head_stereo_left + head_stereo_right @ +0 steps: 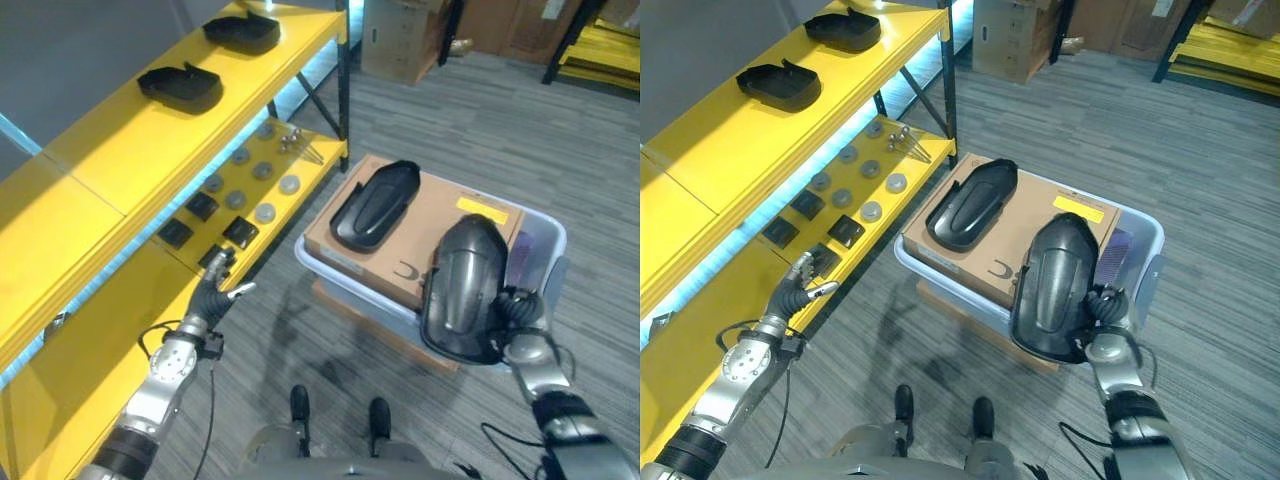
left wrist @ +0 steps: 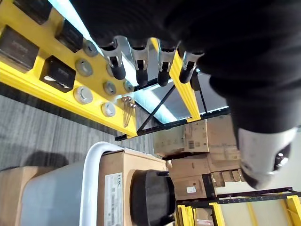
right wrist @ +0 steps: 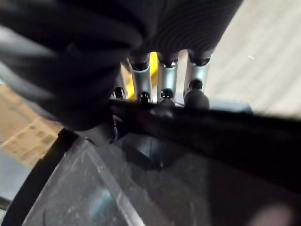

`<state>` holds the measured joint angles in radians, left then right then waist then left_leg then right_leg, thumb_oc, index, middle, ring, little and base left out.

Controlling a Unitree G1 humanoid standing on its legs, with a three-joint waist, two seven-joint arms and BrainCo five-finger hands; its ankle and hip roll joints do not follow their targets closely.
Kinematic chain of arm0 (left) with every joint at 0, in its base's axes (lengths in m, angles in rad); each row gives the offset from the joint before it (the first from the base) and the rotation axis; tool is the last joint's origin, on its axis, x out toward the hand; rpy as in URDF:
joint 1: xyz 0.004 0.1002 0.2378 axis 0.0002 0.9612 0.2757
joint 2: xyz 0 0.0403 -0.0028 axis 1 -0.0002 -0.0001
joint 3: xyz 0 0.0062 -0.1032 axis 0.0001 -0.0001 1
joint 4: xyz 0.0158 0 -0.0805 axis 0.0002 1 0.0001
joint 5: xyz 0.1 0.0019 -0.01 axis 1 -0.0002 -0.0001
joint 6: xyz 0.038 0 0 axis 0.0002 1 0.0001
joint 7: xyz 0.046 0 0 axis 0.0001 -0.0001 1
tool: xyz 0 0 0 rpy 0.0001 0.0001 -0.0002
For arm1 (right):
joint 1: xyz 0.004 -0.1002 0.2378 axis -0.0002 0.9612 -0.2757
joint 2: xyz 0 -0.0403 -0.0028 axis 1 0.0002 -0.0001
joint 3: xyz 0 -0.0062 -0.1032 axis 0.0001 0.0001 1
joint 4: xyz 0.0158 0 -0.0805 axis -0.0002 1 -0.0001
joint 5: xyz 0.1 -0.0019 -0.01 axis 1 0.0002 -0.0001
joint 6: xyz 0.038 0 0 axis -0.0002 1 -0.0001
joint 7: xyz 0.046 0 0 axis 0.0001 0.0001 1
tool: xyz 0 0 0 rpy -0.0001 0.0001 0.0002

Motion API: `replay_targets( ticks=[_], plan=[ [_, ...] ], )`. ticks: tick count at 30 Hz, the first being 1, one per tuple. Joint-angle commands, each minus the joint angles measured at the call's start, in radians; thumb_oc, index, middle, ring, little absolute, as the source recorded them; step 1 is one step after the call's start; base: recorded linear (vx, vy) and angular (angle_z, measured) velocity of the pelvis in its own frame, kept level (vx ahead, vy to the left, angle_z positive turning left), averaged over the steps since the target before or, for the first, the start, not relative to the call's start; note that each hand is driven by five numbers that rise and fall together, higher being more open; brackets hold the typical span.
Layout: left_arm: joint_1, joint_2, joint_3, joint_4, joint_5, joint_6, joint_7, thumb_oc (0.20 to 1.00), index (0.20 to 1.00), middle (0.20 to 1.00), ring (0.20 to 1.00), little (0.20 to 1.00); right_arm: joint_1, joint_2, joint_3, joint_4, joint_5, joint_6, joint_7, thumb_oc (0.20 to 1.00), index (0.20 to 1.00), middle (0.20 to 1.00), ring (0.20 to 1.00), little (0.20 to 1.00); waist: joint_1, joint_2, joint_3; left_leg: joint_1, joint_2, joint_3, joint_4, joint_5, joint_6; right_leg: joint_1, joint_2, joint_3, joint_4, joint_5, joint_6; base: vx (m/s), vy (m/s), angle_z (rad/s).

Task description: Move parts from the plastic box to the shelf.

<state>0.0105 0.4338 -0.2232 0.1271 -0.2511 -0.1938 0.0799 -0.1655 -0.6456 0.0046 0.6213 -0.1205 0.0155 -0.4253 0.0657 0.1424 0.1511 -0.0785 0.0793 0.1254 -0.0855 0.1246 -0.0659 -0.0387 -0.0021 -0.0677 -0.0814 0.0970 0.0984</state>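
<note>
While the right hand (image 1: 522,330) at the lower right of the frame had its fingers (image 3: 165,80) curled over the rim of a dark curved part (image 1: 462,285), that part stood tilted against the near edge of the plastic box (image 1: 545,235). A second dark part (image 1: 375,205) lay on the cardboard box (image 1: 450,225) inside it. At lower left, the left hand (image 1: 212,292) hung with fingers straight and holding nothing beside the yellow shelf (image 1: 100,170), where two black parts (image 1: 180,87) already sat at upper left.
</note>
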Motion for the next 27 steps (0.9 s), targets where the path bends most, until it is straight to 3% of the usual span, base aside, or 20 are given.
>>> replay_targets(
  ticks=[1, 6, 10, 16, 27],
  plan=[
    [-0.079, 0.032, -0.003, -0.023, 0.007, -0.047, -0.024, 1.000, 1.000, 1.000, 1.000, 1.000, -0.037, -0.110, -0.091, -0.057, -0.139, -0.058, -0.050, 0.200, 0.200, 0.200, 0.200, 0.200, -0.003, -0.064, -0.061, 0.159, 0.007, 0.083, 0.034, -0.241, -0.051, 0.040, -0.020, -0.008, 0.070, -0.197, 0.127, 0.00, 0.000, 0.00],
    [-0.124, 0.070, -0.022, -0.035, -0.023, -0.050, -0.068, 1.000, 1.000, 1.000, 1.000, 1.000, -0.011, -0.179, -0.128, -0.190, -0.225, -0.072, -0.032, 0.200, 0.200, 0.200, 0.200, 0.200, -0.021, -0.081, -0.075, 0.189, 0.013, 0.101, 0.029, -0.247, -0.054, 0.055, -0.015, 0.005, 0.075, -0.202, 0.127, 0.01, 0.016, -0.09],
    [-0.183, 0.056, -0.065, -0.034, -0.054, -0.038, -0.084, 1.000, 1.000, 1.000, 1.000, 1.000, 0.000, -0.221, -0.185, -0.425, -0.342, -0.095, -0.059, 0.200, 0.200, 0.200, 0.200, 0.200, -0.048, -0.114, -0.097, 0.226, 0.027, 0.152, 0.029, -0.255, -0.053, 0.062, 0.004, 0.046, 0.080, -0.201, 0.130, 0.00, -0.001, -0.41],
    [-0.272, -0.032, -0.167, 0.042, -0.050, -0.002, -0.060, 1.000, 1.000, 1.000, 1.000, 1.000, 0.040, -0.166, -0.247, -0.719, -0.471, -0.115, -0.122, 0.200, 0.200, 0.200, 0.200, 0.200, -0.088, -0.138, -0.121, 0.282, 0.048, 0.218, 0.036, -0.269, -0.053, 0.069, 0.028, 0.096, 0.081, -0.199, 0.135, 0.02, -0.011, -0.48],
    [-0.470, -0.195, -0.349, 0.282, -0.058, 0.020, 0.000, 1.000, 1.000, 1.000, 1.000, 1.000, 0.032, -0.018, -0.031, -0.857, -0.467, -0.166, -0.114, 0.200, 0.200, 0.200, 0.200, 0.200, -0.130, -0.114, -0.155, 0.353, 0.059, 0.270, 0.036, -0.281, -0.058, 0.097, 0.050, 0.141, 0.085, -0.202, 0.130, 0.03, 0.007, -0.21]
  ],
)
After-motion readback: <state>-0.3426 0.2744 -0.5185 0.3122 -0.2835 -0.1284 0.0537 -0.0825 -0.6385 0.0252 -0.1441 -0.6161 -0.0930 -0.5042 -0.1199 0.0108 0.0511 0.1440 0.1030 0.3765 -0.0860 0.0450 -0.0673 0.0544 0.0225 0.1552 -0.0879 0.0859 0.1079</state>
